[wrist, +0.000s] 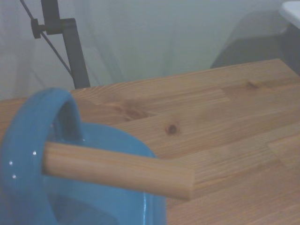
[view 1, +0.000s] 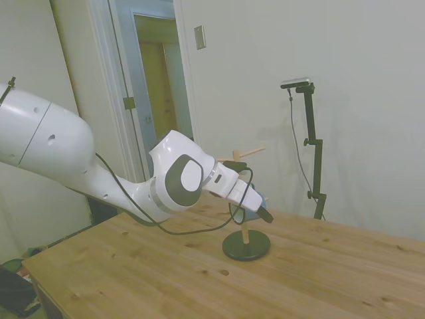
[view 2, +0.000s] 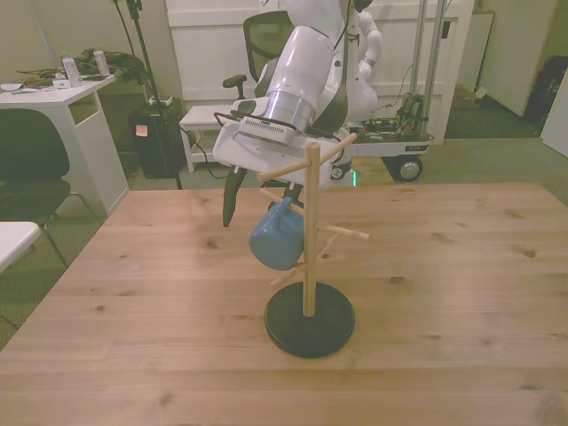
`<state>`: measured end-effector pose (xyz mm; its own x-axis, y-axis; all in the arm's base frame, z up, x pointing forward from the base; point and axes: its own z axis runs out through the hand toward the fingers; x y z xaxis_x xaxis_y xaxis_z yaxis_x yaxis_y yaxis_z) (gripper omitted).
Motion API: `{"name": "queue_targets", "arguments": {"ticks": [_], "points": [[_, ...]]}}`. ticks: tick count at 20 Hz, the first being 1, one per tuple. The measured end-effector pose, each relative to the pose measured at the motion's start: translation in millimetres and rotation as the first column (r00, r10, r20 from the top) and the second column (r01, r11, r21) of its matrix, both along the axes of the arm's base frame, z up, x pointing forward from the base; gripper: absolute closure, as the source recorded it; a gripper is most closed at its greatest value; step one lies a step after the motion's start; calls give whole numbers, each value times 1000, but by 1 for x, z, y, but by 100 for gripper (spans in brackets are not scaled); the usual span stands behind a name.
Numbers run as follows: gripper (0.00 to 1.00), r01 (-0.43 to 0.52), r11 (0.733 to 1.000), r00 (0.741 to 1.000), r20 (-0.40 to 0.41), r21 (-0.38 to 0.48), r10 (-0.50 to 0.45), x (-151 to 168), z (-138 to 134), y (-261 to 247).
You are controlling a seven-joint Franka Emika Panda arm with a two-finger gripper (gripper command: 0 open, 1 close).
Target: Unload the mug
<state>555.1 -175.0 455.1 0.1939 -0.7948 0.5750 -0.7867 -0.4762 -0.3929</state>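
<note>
The blue mug (view 2: pixel 277 238) hangs by its loop handle on a lower peg of a wooden mug tree (view 2: pixel 311 222), which stands on a round black base (view 2: pixel 309 327) in the middle of the table. My gripper (view 2: pixel 259 206) reaches down to the mug from behind. It is open, with one dark finger (view 2: pixel 231 200) beside the mug on the front view's left and the other mostly hidden behind mug and post. In the side view the gripper (view 1: pixel 264 214) covers most of the mug (view 1: pixel 257 199). The wrist view shows the handle (wrist: pixel 18 154) threaded on the peg (wrist: pixel 117 168).
Other bare pegs (view 2: pixel 348 233) stick out from the post at several heights. The wooden table (view 2: pixel 461 293) spreads wide around the base (view 1: pixel 246 244). Behind it stand a white desk (view 2: pixel 62 98), an office chair (view 2: pixel 262 35) and a wheeled cart (view 2: pixel 404 164).
</note>
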Motion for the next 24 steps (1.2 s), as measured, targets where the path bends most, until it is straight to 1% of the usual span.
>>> {"name": "queue_targets", "arguments": {"ticks": [18,24], "points": [[100,-11,1000,1000,1,3,11,2,-1,6],[100,-15,1000,1000,12,2,15,1,4,9]]}}
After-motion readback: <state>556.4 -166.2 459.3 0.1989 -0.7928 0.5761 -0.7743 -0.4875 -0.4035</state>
